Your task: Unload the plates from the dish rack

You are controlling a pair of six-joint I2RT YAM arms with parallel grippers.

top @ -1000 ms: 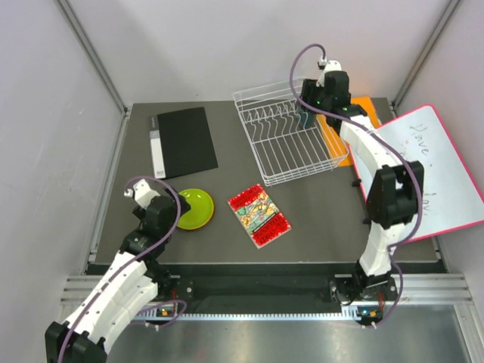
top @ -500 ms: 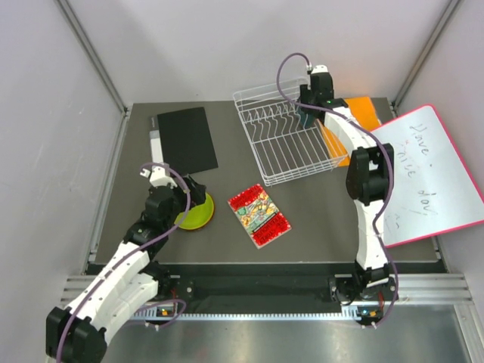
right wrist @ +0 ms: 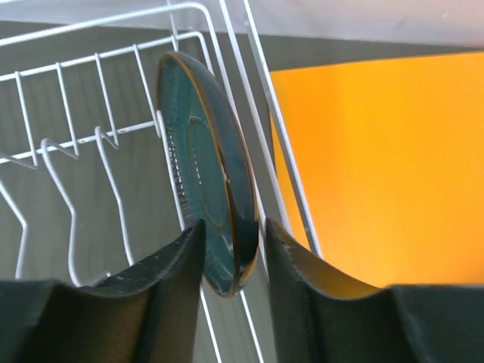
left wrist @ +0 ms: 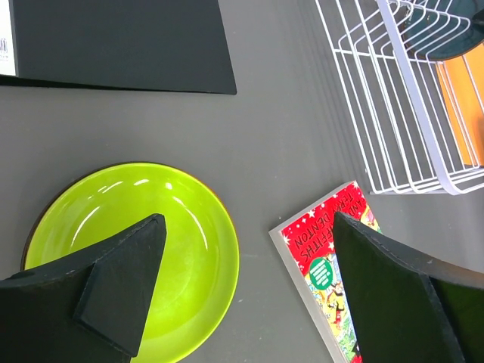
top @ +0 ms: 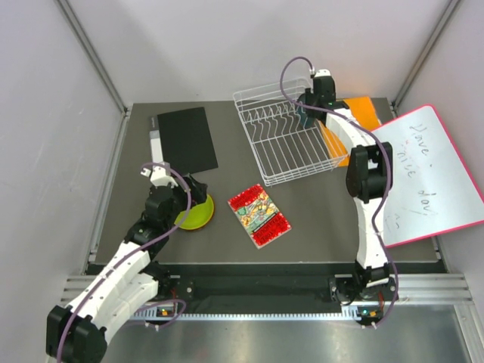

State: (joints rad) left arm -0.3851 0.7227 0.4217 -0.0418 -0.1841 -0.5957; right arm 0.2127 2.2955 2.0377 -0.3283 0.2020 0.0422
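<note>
The white wire dish rack (top: 291, 144) stands at the table's back right. One dark teal plate (right wrist: 208, 189) stands upright in its far right corner (top: 305, 117). My right gripper (right wrist: 233, 261) straddles that plate's lower edge, its fingers (right wrist: 162, 276) close against both faces, closing on it. The lime green plate (left wrist: 136, 249) lies flat on the table at the front left (top: 198, 214). My left gripper (left wrist: 249, 280) hovers over its back edge, wide open and empty. The dark red and orange plates do not show plainly.
A red patterned book (top: 259, 215) lies between the lime plate and the rack. A black folder (top: 185, 140) lies at the back left. A flat orange board (top: 355, 121) lies right of the rack, and a pink-edged whiteboard (top: 431, 174) leans at the right.
My left gripper has moved from left of the lime plate to above it. My right gripper has come down at the rack's far right corner.
</note>
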